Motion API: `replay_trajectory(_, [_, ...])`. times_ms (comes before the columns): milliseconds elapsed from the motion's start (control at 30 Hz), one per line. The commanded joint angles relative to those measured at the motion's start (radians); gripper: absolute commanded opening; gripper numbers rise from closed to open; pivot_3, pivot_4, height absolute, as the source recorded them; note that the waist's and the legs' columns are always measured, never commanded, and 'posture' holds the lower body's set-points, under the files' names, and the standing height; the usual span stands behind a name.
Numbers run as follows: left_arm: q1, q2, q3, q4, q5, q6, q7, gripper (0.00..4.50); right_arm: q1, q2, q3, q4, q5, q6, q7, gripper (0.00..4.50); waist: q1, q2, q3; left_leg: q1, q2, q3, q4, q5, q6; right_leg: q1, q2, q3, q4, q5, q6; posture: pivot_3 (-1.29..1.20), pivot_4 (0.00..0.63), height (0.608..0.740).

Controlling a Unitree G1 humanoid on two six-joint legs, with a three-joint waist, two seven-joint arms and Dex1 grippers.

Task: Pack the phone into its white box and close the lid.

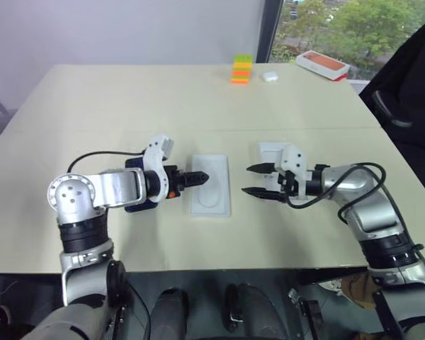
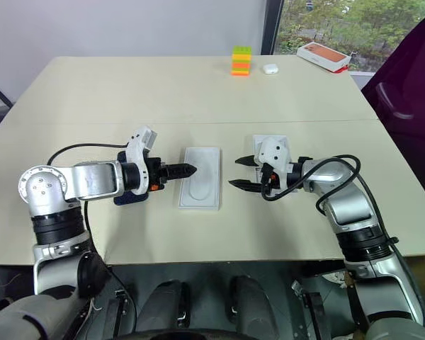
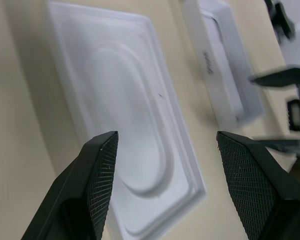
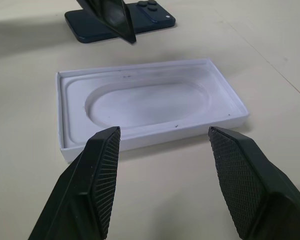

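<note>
Phone (image 4: 121, 21) flat on the table (image 1: 127, 99), left of the white insert (image 1: 211, 185).

Going left to right, you see the phone lying under your left arm, back up, its camera cluster at one corner. Your left gripper (image 1: 200, 177) hangs just above the insert's left edge, fingers spread and empty. The insert, with its oval recess, lies between both grippers. Your right gripper (image 1: 256, 180) points at the insert from the right, jaws apart, holding nothing. A white box (image 1: 271, 152) sits behind that gripper, partly hidden. Coloured blocks (image 1: 241, 69) stand far back.
</note>
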Motion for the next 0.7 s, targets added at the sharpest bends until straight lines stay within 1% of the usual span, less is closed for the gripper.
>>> replay_trajectory(33, [0.031, 0.105, -0.029, -0.155, 0.041, -0.086, -0.190, 3.29, -0.028, 0.008, -0.009, -0.014, 0.004, 0.002, -0.016, 2.98, 0.000, 0.000, 0.000, 0.000, 0.000, 0.000, -0.001, 0.000, -0.001, 0.000, 0.000, 0.000, 0.000, 0.000, 0.000, 0.00, 0.150, 0.740])
replay_trajectory(67, [0.047, 0.136, -0.038, -0.205, 0.090, -0.138, -0.264, 3.29, -0.031, 0.011, -0.011, -0.014, 0.006, 0.006, -0.021, 2.98, -0.001, 0.001, 0.001, 0.000, 0.000, 0.000, -0.001, 0.000, -0.001, 0.000, 0.000, 0.000, 0.000, 0.000, 0.000, 0.00, 0.150, 0.740])
replay_trajectory(133, [0.119, 0.260, -0.075, -0.289, 0.243, -0.278, -0.469, 3.29, -0.047, 0.035, -0.011, -0.017, 0.006, 0.022, -0.055, 2.98, -0.002, 0.001, 0.001, 0.000, 0.000, 0.001, -0.001, 0.001, -0.001, -0.001, 0.000, 0.000, 0.000, 0.000, 0.000, 0.00, 0.150, 0.740])
replay_trajectory(200, [0.185, 0.332, -0.075, -0.279, 0.350, -0.411, -0.613, 3.29, -0.061, 0.066, -0.002, -0.024, 0.004, 0.042, -0.086, 2.98, -0.003, 0.003, 0.001, 0.000, 0.000, 0.002, -0.002, 0.001, -0.002, -0.002, 0.000, 0.000, 0.000, 0.000, -0.001, 0.00, 0.150, 0.740])
replay_trajectory(233, [0.233, 0.378, -0.088, -0.271, 0.428, -0.501, -0.703, 3.33, -0.068, 0.087, 0.013, -0.027, -0.008, 0.050, -0.109, 2.71, -0.003, 0.003, 0.002, 0.000, 0.000, 0.001, -0.002, 0.001, -0.002, -0.002, 0.000, 0.000, 0.000, 0.000, -0.001, 0.00, 0.150, 0.740])
replay_trajectory(267, [0.290, 0.423, -0.121, -0.268, 0.545, -0.630, -0.783, 3.34, -0.074, 0.109, 0.028, -0.032, -0.016, 0.063, -0.130, 2.42, -0.007, 0.003, 0.002, 0.000, 0.001, 0.001, -0.002, 0.001, -0.002, -0.003, 0.001, 0.000, -0.001, -0.001, -0.003, 0.00, 0.150, 0.740])
replay_trajectory(300, [0.342, 0.440, -0.127, -0.263, 0.613, -0.737, -0.868, 3.34, -0.080, 0.133, 0.042, -0.037, -0.025, 0.081, -0.153, 2.12, -0.009, 0.004, 0.002, 0.000, 0.001, 0.002, -0.002, 0.001, -0.002, -0.003, 0.002, 0.000, -0.001, -0.001, -0.005, 0.00, 0.150, 0.740])
replay_trajectory(333, [0.376, 0.444, -0.122, -0.251, 0.621, -0.779, -0.936, 3.34, -0.085, 0.152, 0.057, -0.037, -0.038, 0.091, -0.175, 1.65, -0.010, 0.004, 0.002, -0.001, 0.001, 0.002, -0.003, 0.001, -0.001, -0.004, 0.001, 0.000, -0.001, -0.001, -0.005, 0.00, 0.150, 0.740])
replay_trajectory(367, [0.407, 0.440, -0.117, -0.239, 0.646, -0.824, -0.969, 3.34, -0.089, 0.167, 0.078, -0.037, -0.061, 0.086, -0.192, 1.17, -0.009, 0.004, 0.002, -0.002, 0.001, 0.002, -0.003, 0.001, -0.001, -0.005, 0.001, 0.000, -0.001, -0.001, -0.005, 0.00, 0.150, 0.740])
replay_trajectory(400, [0.431, 0.425, -0.106, -0.230, 0.665, -0.869, -0.995, 3.34, -0.092, 0.178, 0.097, -0.034, -0.084, 0.076, -0.205, 0.61, -0.006, 0.004, 0.002, -0.004, 0.001, 0.002, -0.002, 0.001, -0.001, -0.007, 0.001, 0.000, -0.001, 0.000, -0.008, 0.00, 0.150, 0.740])
replay_trajectory(433, [0.450, 0.418, -0.103, -0.223, 0.683, -0.904, -1.021, 3.34, -0.097, 0.188, 0.111, -0.027, -0.102, 0.069, -0.218, 0.16, -0.003, 0.004, 0.002, -0.010, 0.001, 0.002, -0.001, 0.001, -0.001, -0.011, 0.001, 0.000, 0.000, 0.000, -0.008, 0.00, 0.150, 0.740])
replay_trajectory(467, [0.462, 0.411, -0.102, -0.218, 0.701, -0.934, -1.042, 3.34, -0.100, 0.194, 0.119, -0.022, -0.112, 0.065, -0.226, 0.07, 0.002, 0.004, 0.002, -0.015, 0.001, 0.002, 0.000, 0.001, -0.001, -0.016, 0.000, 0.000, 0.000, 0.001, -0.008, 0.00, 0.150, 0.740])
replay_trajectory(500, [0.477, 0.398, -0.096, -0.212, 0.713, -0.959, -1.054, 3.34, -0.112, 0.214, 0.132, -0.002, -0.129, 0.063, -0.246, 0.07, 0.005, 0.004, 0.002, -0.016, 0.001, 0.002, 0.001, 0.001, -0.001, -0.017, 0.000, 0.000, 0.000, 0.003, -0.006, 0.00, 0.150, 0.740])
replay_trajectory(567, [0.504, 0.398, -0.099, -0.206, 0.730, -0.974, -1.087, 3.34, -0.130, 0.233, 0.178, 0.035, -0.193, 0.031, -0.282, 0.07, 0.004, 0.004, 0.002, -0.017, 0.001, 0.002, 0.001, 0.000, 0.000, -0.017, 0.000, 0.000, -0.001, 0.003, -0.006, 0.00, 0.150, 0.740])
replay_trajectory(633, [0.517, 0.394, -0.108, -0.201, 0.765, -0.996, -1.094, 3.34, -0.139, 0.244, 0.218, 0.084, -0.257, -0.001, -0.316, 0.07, 0.004, 0.003, 0.002, -0.017, 0.001, 0.003, 0.000, 0.000, 0.001, -0.017, 0.000, 0.000, -0.002, 0.003, -0.005, 0.00, 0.150, 0.740])
replay_trajectory(700, [0.518, 0.386, -0.108, -0.205, 0.770, -0.994, -1.096, 3.34, -0.152, 0.248, 0.250, 0.136, -0.314, -0.031, -0.346, 0.07, 0.004, 0.003, 0.002, -0.017, 0.001, 0.003, 0.000, -0.001, 0.002, -0.017, 0.000, 0.000, -0.002, 0.002, -0.005, 0.00, 0.150, 0.740])
